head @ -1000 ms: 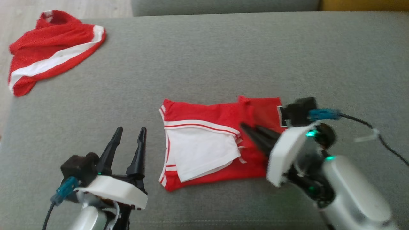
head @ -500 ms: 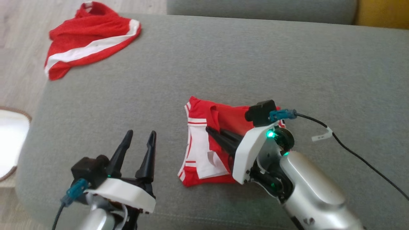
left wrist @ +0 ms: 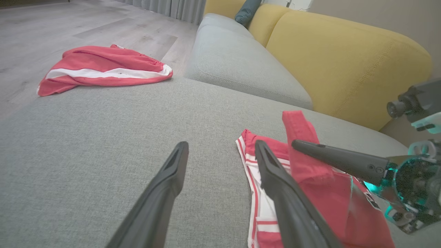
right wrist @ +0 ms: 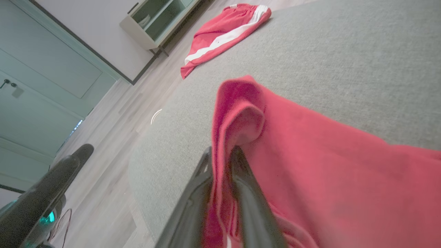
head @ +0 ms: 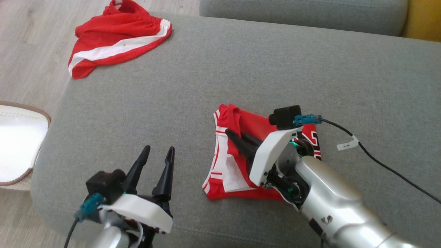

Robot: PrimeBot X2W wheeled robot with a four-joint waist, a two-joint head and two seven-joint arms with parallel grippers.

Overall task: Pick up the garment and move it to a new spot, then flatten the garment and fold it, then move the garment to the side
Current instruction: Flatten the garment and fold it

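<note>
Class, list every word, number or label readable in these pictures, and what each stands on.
Block number on the garment: partly hidden behind the right forearm, not readable.
White tag on the cable: print too small to read.
Small mark on that forearm: blurred.
Nothing legible enough to quote.

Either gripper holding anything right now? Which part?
The right gripper pinches the jersey by a raised fold of red cloth near its edge. The left gripper is open and empty.
</note>
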